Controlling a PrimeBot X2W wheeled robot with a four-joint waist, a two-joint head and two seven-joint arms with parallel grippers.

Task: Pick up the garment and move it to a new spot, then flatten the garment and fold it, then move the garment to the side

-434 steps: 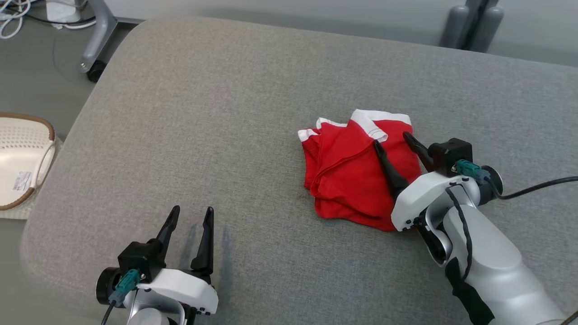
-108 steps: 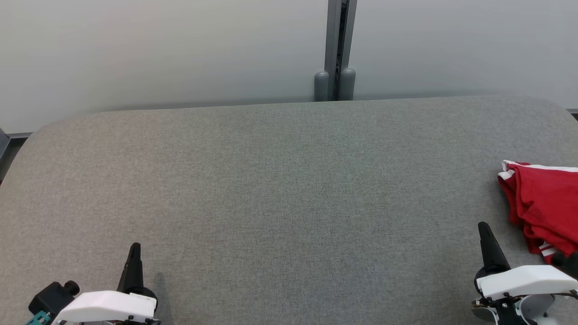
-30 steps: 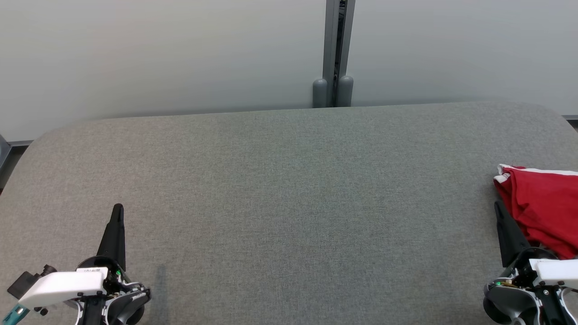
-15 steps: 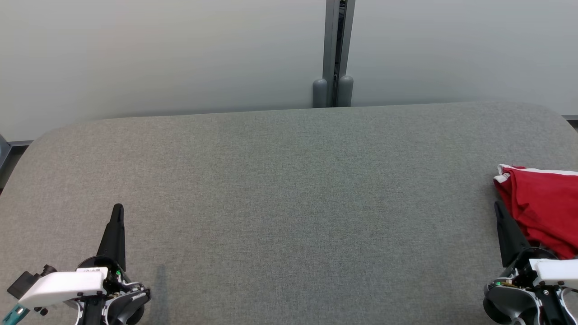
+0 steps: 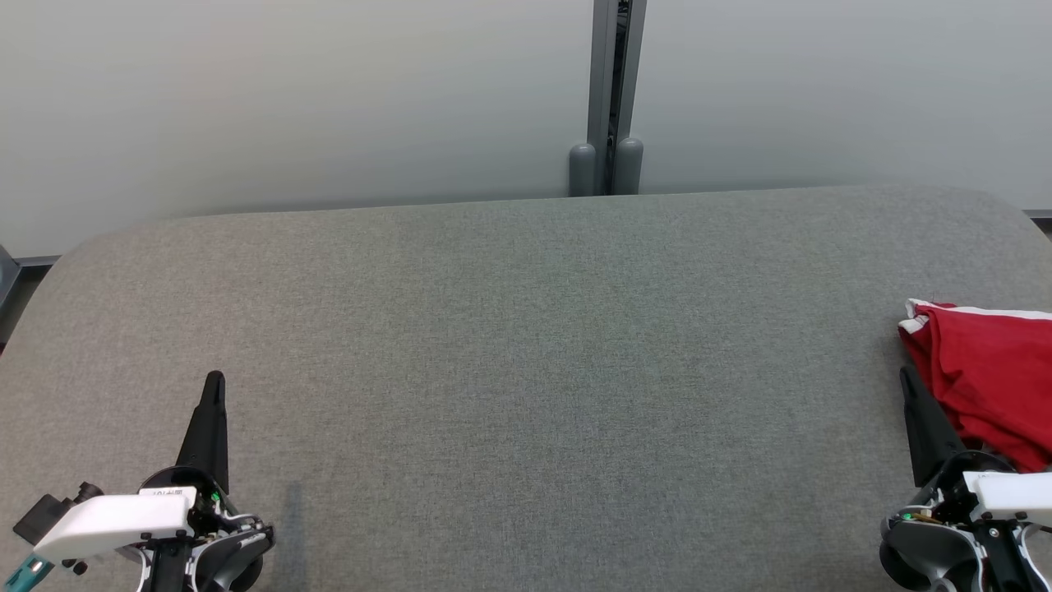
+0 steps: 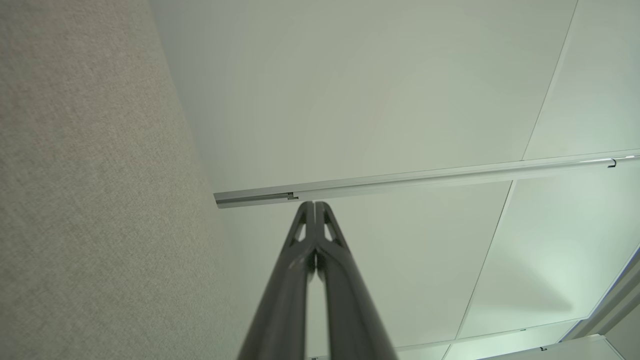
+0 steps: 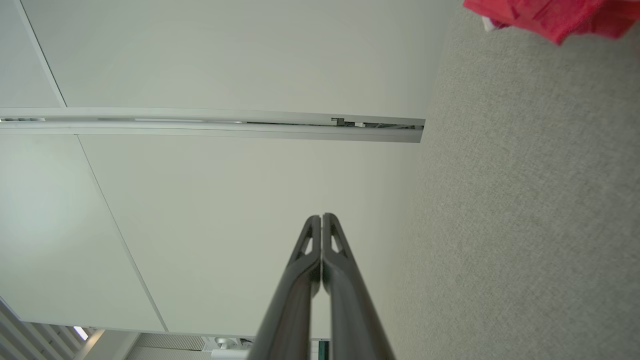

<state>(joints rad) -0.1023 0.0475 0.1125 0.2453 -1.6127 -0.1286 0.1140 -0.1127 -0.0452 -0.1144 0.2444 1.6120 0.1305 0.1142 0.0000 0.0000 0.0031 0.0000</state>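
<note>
Soft, even light fills all views, bright and without glare. On the table (image 5: 526, 370) a faint narrow shadow lies just right of the left tool (image 5: 214, 380). Wrist views are sharp; the wall (image 6: 540, 280) carries a pale glow.

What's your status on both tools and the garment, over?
Both shut, empty: left tool, right tool. Roughly folded red garment beside right tool, at right edge of grey table. Nothing in the way.

One red garment (image 5: 986, 378), one grey padded surface (image 5: 526, 345), two tools: left tool (image 5: 214, 380), right tool (image 5: 906, 376).
</note>
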